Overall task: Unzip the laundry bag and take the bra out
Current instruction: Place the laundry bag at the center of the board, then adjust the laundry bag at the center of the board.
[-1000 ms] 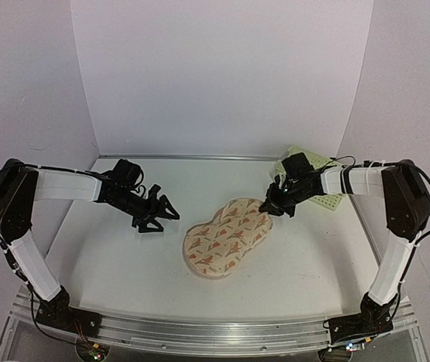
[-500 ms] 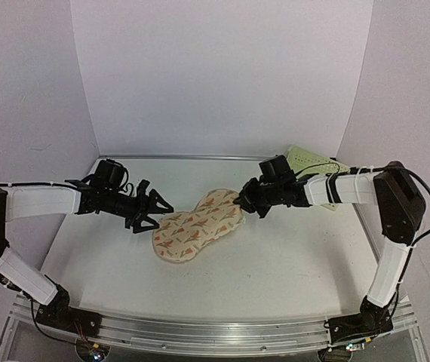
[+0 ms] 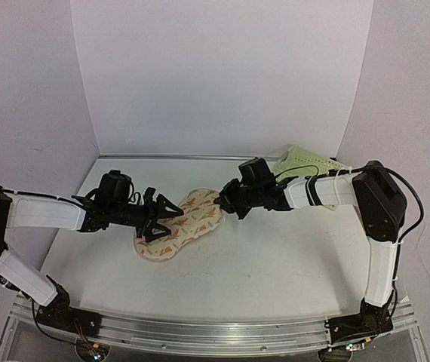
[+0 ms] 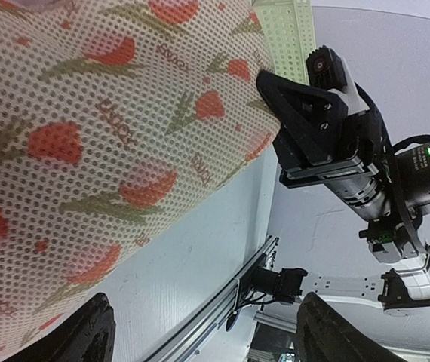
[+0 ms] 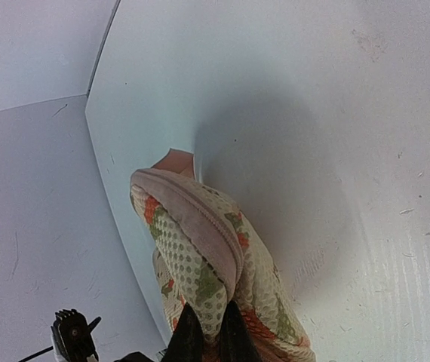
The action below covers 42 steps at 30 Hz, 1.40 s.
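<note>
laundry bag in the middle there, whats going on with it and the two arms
The right gripper is shut on the far end of the laundry bag, pinching the fabric by its zip rim. The left gripper is open at the bag's other end, with nothing gripped. In the right wrist view the rim looks closed, and no bra is in view. A pale-green basket sits at the back right.
</note>
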Motion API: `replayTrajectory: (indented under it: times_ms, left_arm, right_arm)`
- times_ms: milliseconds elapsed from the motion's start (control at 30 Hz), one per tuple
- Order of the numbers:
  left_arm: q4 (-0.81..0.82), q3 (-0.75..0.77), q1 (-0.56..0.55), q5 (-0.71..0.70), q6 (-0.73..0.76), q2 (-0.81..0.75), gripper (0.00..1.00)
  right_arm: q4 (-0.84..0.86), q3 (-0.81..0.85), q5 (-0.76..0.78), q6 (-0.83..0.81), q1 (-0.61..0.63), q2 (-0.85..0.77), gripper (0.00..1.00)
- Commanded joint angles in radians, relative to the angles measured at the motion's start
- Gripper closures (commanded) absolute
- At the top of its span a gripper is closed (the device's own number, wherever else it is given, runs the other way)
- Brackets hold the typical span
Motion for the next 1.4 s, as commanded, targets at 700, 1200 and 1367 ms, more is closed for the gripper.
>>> replayTrajectory:
  times_ms: [700, 1200, 1367]
  left_arm:
    - [0.178, 0.015, -0.064, -0.1, 0.009, 0.237, 0.19]
    - [0.007, 0.142, -0.063, 0.003, 0.229, 0.318, 0.19]
    - [-0.253, 0.286, -0.063, -0.056, 0.423, 0.348, 0.19]
  right_arm:
    - [0.107, -0.264, 0.046, -0.066, 0.013, -0.169, 0.96]
    - [-0.139, -0.335, 0.103, -0.328, 0.013, -0.367, 0.54]
    - [-0.262, -0.286, 0.171, -0.534, -0.02, -0.414, 0.46]
